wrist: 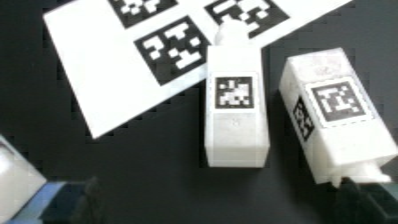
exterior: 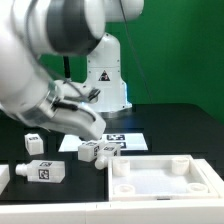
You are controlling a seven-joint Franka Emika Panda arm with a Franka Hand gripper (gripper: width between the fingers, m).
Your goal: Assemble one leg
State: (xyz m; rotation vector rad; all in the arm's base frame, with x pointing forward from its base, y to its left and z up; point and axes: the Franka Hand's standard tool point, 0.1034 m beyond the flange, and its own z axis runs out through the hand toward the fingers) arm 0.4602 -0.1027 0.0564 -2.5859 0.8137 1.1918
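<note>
Black worktop (exterior: 170, 125): the leg (wrist: 235, 100) lies at 8 o'clock of the marker board (wrist: 125, 60) in the exterior view. End effector (wrist: 214, 195) hovers above it, apparently spread wide and empty. Risk: the second leg (wrist: 338, 110) lies just beside it, so closing fingers may snag or shove both.

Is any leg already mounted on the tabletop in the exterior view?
No. The tabletop holds only its raised corners; the legs lie loose on the black table.
</note>
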